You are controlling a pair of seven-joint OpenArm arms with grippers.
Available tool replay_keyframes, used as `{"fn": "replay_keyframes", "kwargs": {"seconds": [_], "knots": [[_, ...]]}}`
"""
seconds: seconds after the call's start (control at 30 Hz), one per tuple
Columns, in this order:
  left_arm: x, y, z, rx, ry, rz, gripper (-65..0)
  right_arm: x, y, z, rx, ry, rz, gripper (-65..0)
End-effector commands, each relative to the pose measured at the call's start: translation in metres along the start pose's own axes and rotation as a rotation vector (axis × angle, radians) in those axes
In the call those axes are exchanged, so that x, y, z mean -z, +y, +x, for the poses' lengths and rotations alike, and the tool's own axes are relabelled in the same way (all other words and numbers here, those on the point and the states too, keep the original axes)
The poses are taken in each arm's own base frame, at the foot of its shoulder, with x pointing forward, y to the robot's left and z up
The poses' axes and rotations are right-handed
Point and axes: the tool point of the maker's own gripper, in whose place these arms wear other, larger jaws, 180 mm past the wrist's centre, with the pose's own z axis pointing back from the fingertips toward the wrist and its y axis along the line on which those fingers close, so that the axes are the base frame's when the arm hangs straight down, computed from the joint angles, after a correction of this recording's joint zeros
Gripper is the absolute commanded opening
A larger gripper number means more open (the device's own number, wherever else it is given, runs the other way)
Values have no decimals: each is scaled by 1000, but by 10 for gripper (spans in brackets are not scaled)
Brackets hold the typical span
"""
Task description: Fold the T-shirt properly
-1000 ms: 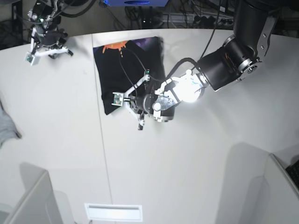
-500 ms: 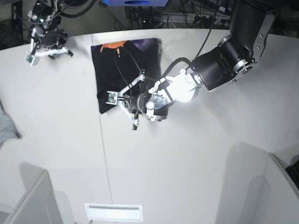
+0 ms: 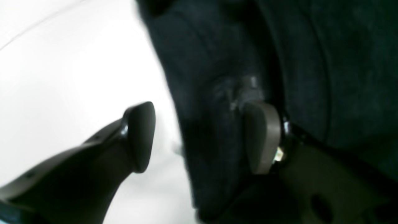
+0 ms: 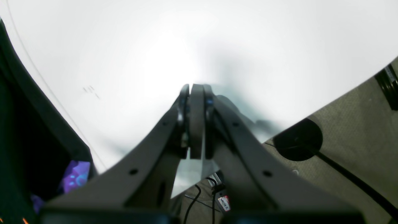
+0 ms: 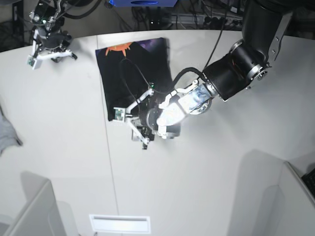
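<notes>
- The T-shirt (image 5: 133, 73), black and folded into a tall rectangle, is seen lying flat on the white table (image 5: 197, 177), toward the far side of it and close to the seam that runs down the tabletop.
- An orange-and-purple print is shown along the shirt's far edge, facing up.
- The left gripper (image 5: 129, 124) is pictured raised above the near edge of the shirt, right of the corner nearer the seam, with the arm reaching in from the right of the base view.
- In the left wrist view the left gripper (image 3: 199, 137) is shown with its jaws parted: one finger (image 3: 140, 133) is seen over bare white table, the other finger (image 3: 259, 137) against the dark cloth (image 3: 217, 62).
- A thick fold of the shirt's edge is seen lying below the two fingers; nothing is pinched, and a clear gap of table is visible beside the free finger.
- The right gripper (image 5: 49, 49) is pictured at the far left corner of the table in the base view, well apart from the shirt.
- In the right wrist view the right gripper (image 4: 196, 93) is shown with its jaws pressed flat together over bare table, nothing held between them.
- A small grey cloth (image 5: 6, 133) is seen at the left edge of the base view, well away from both arms.
</notes>
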Motion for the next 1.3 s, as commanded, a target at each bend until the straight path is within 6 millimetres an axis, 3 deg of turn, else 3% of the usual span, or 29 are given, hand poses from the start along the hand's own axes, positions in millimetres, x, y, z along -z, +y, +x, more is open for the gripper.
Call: {"fn": "replay_keyframes", "kwargs": {"seconds": [0.0, 0.1, 0.2, 0.3, 0.37, 0.4, 0.6, 0.7, 0.93, 1.1, 1.27], "knots": [[-19, 24, 23, -18, -85, 73, -219, -3, 1, 8, -8, -32, 6, -650], [-51, 48, 31, -133, -204, 181, -227, -3, 2, 9, -13, -34, 11, -650], [-84, 59, 26, -235, -295, 285, -285, -4, 11, 13, -73, -67, 68, -650], [-110, 54, 0, -327, -321, 368, -436, -8, 18, 16, -132, -112, 122, -650], [-123, 44, -16, -380, -325, 408, -578, -11, 25, 17, -172, -135, 167, -650], [-127, 36, -26, -403, -315, 417, -648, -12, 28, 17, -191, -141, 185, -650], [-138, -12, -69, -489, -260, 419, -650, -27, 41, 23, -267, -247, 293, -650], [-138, -44, -78, -532, -336, 395, -650, -41, 35, 29, -256, -349, 299, -650], [-162, -124, -58, -672, -763, 357, -650, -60, 23, 35, -246, -461, 296, -650], [-168, -182, -71, -862, -880, 328, -650, -63, -2, 19, -190, -519, 265, -650], [-164, -243, -102, -1072, -863, 317, -650, -75, -46, -11, -105, -611, 187, -650]]}}
